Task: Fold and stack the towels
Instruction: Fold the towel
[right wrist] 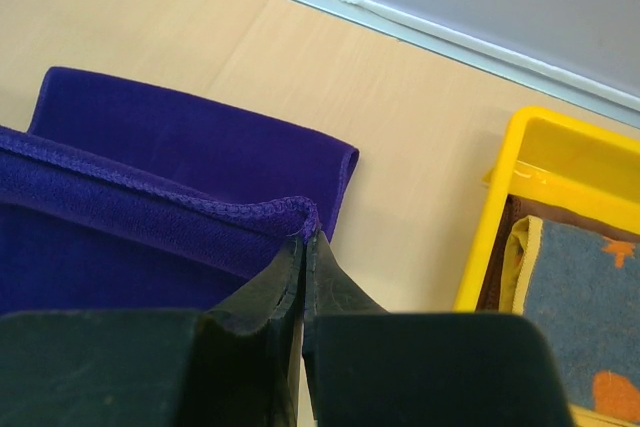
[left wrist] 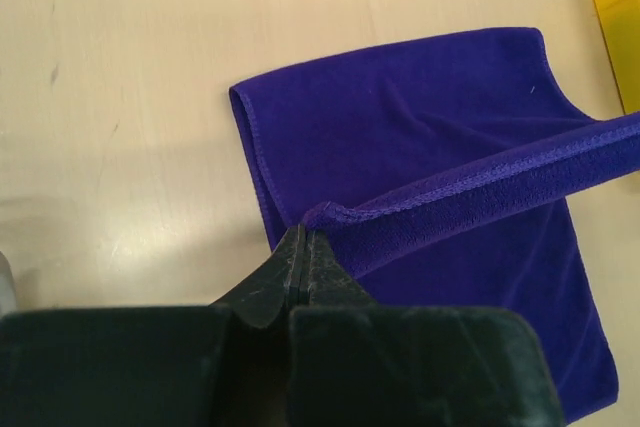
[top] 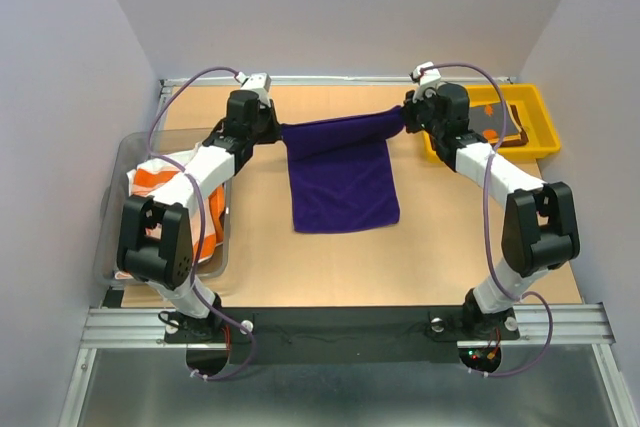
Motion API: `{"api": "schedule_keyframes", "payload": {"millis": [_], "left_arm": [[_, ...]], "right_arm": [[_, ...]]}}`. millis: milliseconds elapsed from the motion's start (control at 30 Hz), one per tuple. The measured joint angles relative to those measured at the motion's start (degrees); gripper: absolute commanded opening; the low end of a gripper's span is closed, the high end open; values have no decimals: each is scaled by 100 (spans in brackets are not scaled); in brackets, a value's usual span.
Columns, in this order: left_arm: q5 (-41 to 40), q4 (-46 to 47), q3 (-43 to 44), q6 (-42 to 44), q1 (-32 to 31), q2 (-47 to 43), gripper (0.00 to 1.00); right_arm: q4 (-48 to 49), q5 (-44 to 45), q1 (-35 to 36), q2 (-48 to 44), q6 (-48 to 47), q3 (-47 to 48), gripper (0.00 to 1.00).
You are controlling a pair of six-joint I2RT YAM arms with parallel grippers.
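- At the far-middle of the bench: purple towel point(top: 340, 172) held up by 2 corners, top hem stretched betw. the arms, rest draping down onto the wood toward the near edge.
- Left gripper point(left wrist: 303, 252): jaws pressed together, clamped on the towel's left corner; hem bunches right at the tips.
- Right gripper point(right wrist: 303, 247): same, jaws closed tight on the right corner, stitched hem curling over the tips.
- Handling (judgement): light, soft, floppy, no stiffness. Sags betw. the grips, follows whatever the corners do. Plush nap looks grippy, prob. won't slip, but a thin pinch on the hem could pull out if arms spread too far.
- Best hold (judgement): stitched hem at corners, as now; mid-cloth grabs would just bunch it.
- Lower part already lies doubled on the bench per left wrist view; folded edge looks fairly even, can't confirm corners match.
- Clear bin point(top: 112, 217) at the left edge w/ orange-and-white towel point(top: 160, 182) inside; mostly hidden under the left arm, can't tell how many cloths or if folded.
- Yellow tray point(top: 540, 122) at the far-right corner: right wrist view shows brown cloth point(right wrist: 500, 247) plus a grey patterned piece w/ orange marks point(right wrist: 580, 287), cut off by frame. Stack state unclear.
- Overhead: both sets of fingertips visible at the towel's corners; grip clearer from wrist cams.
- Towel's near hem cut off in the left wrist view.
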Motion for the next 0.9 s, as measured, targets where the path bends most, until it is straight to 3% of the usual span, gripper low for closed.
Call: {"api": "schedule_keyframes", "payload": {"millis": [233,500,900], "left_arm": [[57,-46,-293,-337,2,-350,0],[107,-26,-946,-612,0,-1067,0],[125,26,-1952,-916,-398,-1156,0]], "right_arm": [[-232,-90,0,-225,164,-74,1],[-428,-409,0,-1032,562,-802,1],[-592,-452,-9,-1172,1095,-1652,1]]}}
